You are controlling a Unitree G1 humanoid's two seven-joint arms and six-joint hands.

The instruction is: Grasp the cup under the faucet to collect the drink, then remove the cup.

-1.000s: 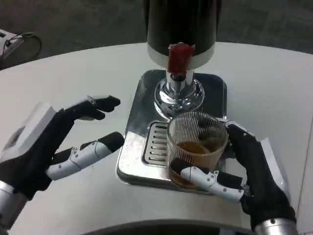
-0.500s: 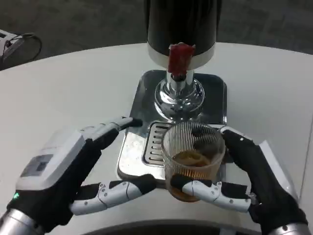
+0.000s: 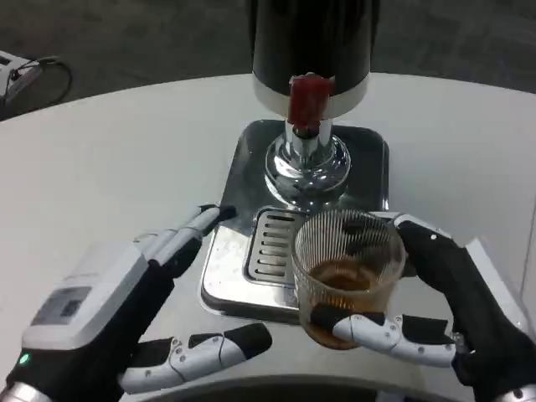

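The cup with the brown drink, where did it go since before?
The right hand kept hold of the cup and drew it toward the robot, off the drip tray. The left hand came in beside the tray, holding nothing. The dispenser stayed put.

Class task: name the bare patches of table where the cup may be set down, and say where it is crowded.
Bare table lies left of the steel tray and right of it, toward the far edge. Crowded: the near edge, where the left hand and the right hand, holding the cup, flank the tray's front.
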